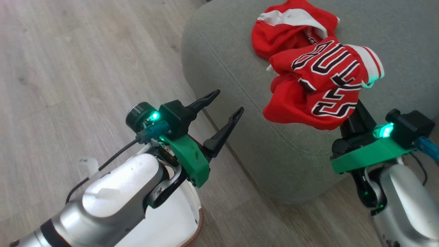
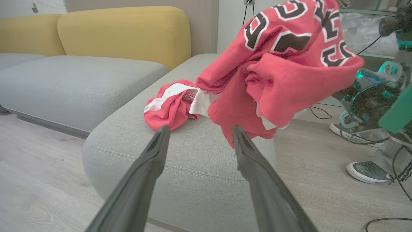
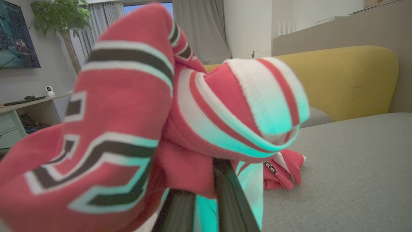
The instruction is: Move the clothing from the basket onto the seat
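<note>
Red clothing [image 1: 322, 92], seemingly in right gripper [image 3: 201, 193]

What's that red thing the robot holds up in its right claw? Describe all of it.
A bright red jersey-like garment of soft fabric, with big black letters outlined in white and a red-and-white striped ribbed band. It is bunched and folded, draped over the right gripper, whose fingers are shut on it from below. It hangs above the grey-green seat, close to a second red garment lying there.
</note>
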Tool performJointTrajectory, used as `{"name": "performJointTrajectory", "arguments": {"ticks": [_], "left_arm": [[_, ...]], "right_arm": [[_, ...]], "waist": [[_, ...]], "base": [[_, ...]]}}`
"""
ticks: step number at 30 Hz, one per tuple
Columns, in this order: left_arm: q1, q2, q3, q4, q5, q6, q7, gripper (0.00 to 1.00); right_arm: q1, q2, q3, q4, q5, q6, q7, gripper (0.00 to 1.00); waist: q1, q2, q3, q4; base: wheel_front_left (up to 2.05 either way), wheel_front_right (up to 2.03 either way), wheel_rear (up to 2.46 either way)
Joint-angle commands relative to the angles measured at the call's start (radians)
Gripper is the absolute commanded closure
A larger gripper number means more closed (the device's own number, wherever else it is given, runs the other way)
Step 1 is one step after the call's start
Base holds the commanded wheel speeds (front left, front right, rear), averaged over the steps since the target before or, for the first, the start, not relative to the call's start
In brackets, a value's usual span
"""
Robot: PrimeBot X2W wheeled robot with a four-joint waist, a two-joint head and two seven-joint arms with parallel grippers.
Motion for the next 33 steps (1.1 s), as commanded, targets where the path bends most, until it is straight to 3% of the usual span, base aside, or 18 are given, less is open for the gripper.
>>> {"name": "performJointTrajectory", "arguments": {"ticks": [1,10,20,33], "left_arm": [[-0.042,0.032,0.036,-0.027,0.012,0.009,-0.007,0.00],[-0.053,0.034,0.032,-0.031,0.016,0.006,-0.010,0.00],[-0.079,0.032,0.024,-0.051,0.022,0.000,0.000,0.00],[-0.164,0.060,0.029,-0.112,0.045,-0.012,0.048,0.00]], "right_arm": [[-0.005,0.008,0.004,-0.050,-0.008,0.000,-0.010,1.00],[-0.018,-0.002,-0.018,-0.064,-0.016,0.000,-0.009,1.00],[-0.166,-0.065,-0.082,-0.025,-0.019,0.000,0.057,1.00],[-0.414,-0.171,-0.276,0.166,-0.024,0.000,0.157,1.00]], "waist": [[0.0000,0.0000,0.015,-0.019],[0.0000,0.0000,0.040,-0.030],[0.0000,0.0000,0.100,-0.013],[0.0000,0.0000,0.274,0.070]], "base": [[0.00,0.00,0.00],[0.00,0.00,0.00],[0.00,0.00,0.00],[0.00,0.00,0.00]]}}
